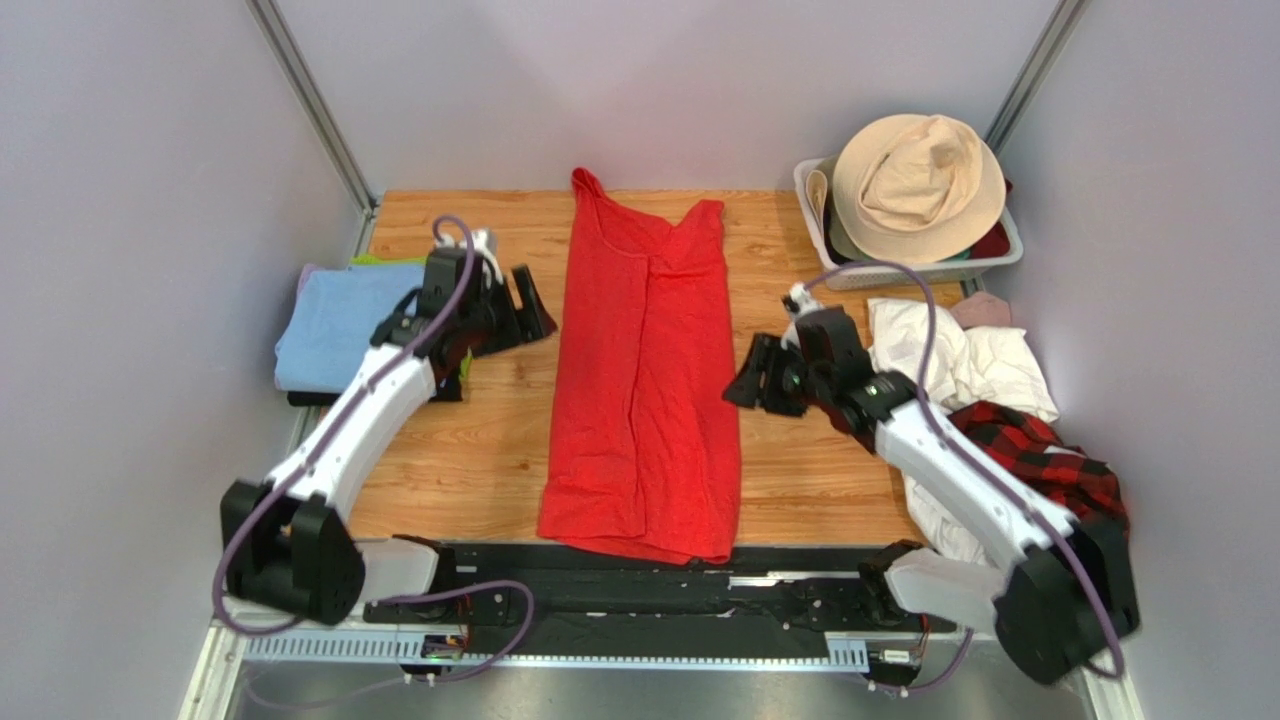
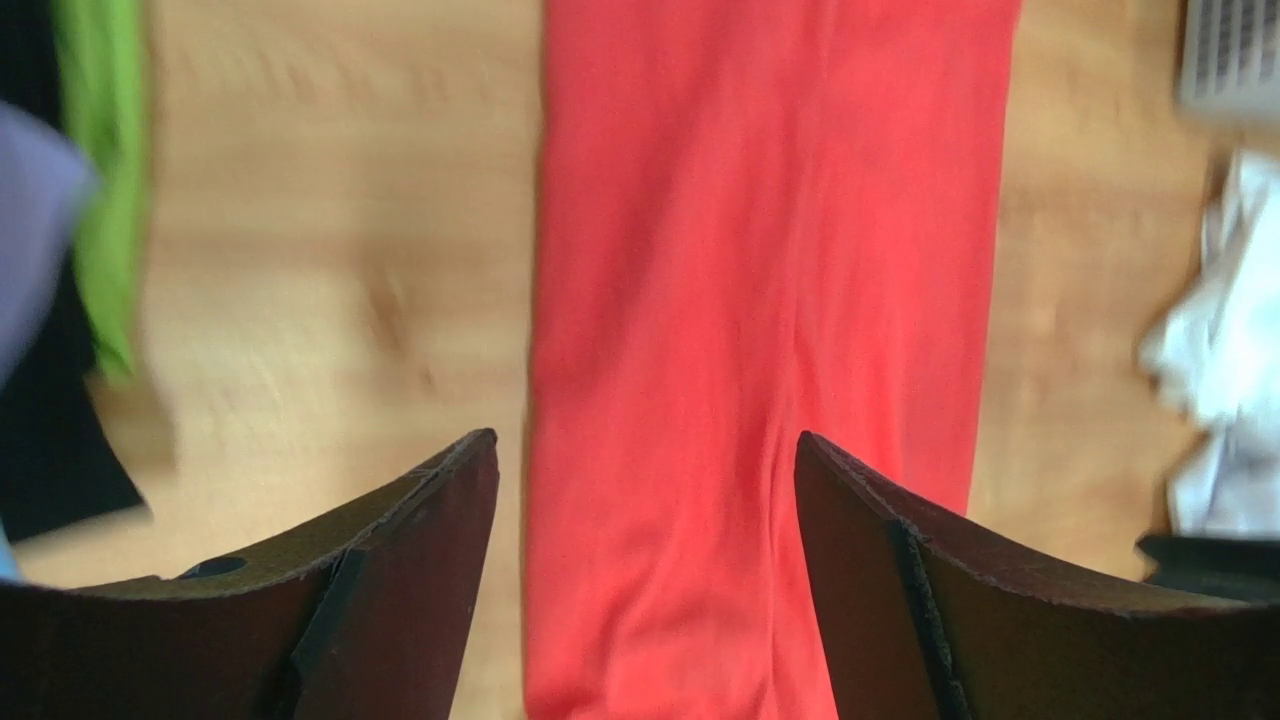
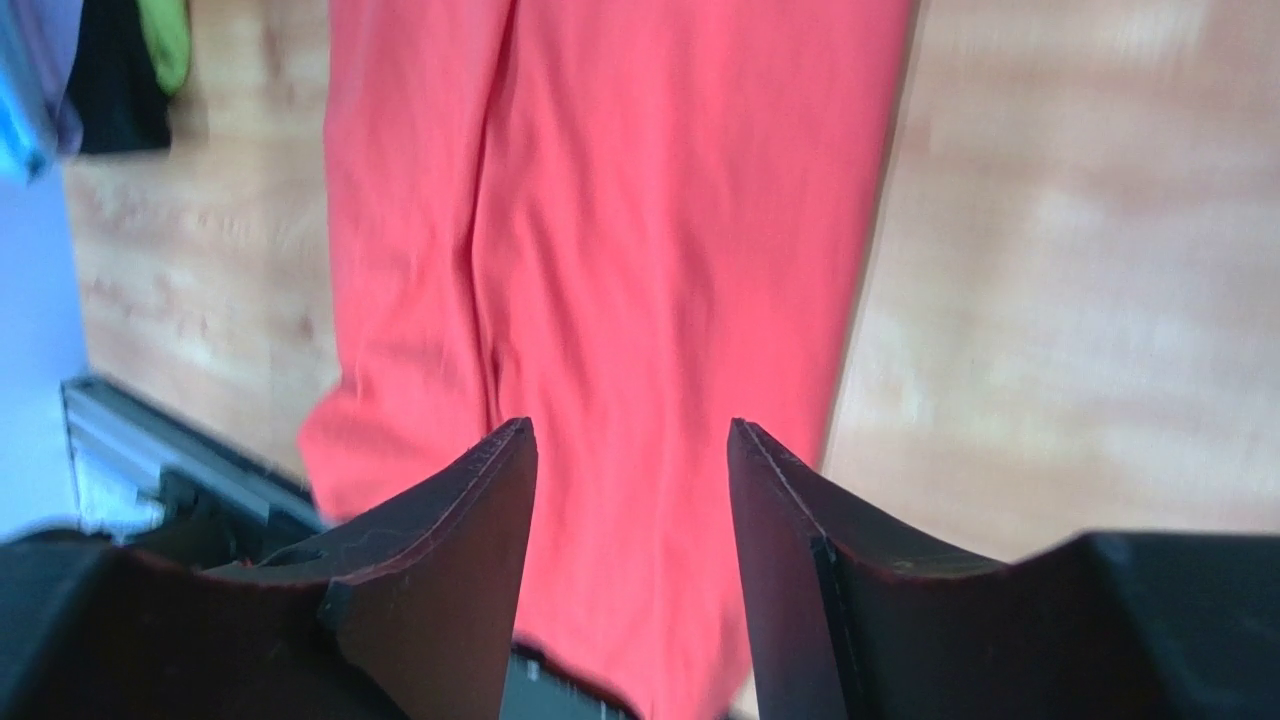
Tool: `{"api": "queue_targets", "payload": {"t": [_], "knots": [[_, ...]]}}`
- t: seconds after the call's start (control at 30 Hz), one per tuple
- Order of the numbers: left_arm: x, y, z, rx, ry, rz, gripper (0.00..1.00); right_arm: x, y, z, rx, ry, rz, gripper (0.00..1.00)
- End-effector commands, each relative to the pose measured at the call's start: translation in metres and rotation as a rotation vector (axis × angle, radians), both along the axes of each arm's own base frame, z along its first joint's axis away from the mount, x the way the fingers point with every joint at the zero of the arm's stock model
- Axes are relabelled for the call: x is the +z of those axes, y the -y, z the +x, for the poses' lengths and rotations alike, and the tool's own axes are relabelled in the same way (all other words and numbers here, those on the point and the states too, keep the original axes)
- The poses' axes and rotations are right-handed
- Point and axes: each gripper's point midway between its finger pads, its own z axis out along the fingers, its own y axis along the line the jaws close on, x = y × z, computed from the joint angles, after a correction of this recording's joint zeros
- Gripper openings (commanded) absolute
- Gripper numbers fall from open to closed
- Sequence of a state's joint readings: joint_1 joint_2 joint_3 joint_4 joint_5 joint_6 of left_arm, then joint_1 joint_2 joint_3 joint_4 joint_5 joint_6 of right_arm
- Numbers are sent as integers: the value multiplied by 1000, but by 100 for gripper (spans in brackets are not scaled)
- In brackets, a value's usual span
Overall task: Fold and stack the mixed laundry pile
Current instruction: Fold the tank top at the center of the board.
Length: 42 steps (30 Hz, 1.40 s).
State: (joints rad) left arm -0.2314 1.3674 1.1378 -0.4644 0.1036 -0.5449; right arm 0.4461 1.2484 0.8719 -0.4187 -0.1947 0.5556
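While the soft bright red T-shirt (image 1: 643, 390) is lying flat as a long strip, its axis running straight away from me, I am hovering my left pincer (image 1: 529, 312) and right pincer (image 1: 747, 378), both released and empty, just beside its long edges, the right nearer.

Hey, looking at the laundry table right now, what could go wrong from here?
The near hem of the long bright red shirt hangs past the wooden table edge onto the black rail, so it may snag when lifted. The right arm reaches over the red-and-black plaid shirt and crumpled white cloths; swinging low could drag them.
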Motion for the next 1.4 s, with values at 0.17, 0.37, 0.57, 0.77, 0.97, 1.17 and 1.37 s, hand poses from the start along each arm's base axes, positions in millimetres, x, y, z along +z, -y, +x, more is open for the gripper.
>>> {"api": "queue_targets", "payload": {"t": [0.17, 0.37, 0.57, 0.77, 0.97, 1.17, 1.37], "knots": [[-58, 6, -160, -78, -197, -131, 77, -40, 17, -145, 5, -243, 74, 56], [-84, 29, -200, -109, -297, -166, 75, -49, 6, -175, 44, -307, 93, 57], [-111, 27, -218, -73, -369, -150, 70, -63, -9, -189, 92, -345, 28, 55], [-131, 24, -233, -38, -394, -179, 66, -85, -16, -199, 112, -387, -7, 49], [-138, 23, -242, -39, -387, -210, 63, -94, -15, -196, 107, -376, -28, 47], [-140, 24, -244, -53, -393, -206, 59, -104, -15, -193, 101, -373, -43, 39], [-144, 28, -249, -86, -444, -160, 52, -105, -8, -194, 82, -358, -51, 0]]}}
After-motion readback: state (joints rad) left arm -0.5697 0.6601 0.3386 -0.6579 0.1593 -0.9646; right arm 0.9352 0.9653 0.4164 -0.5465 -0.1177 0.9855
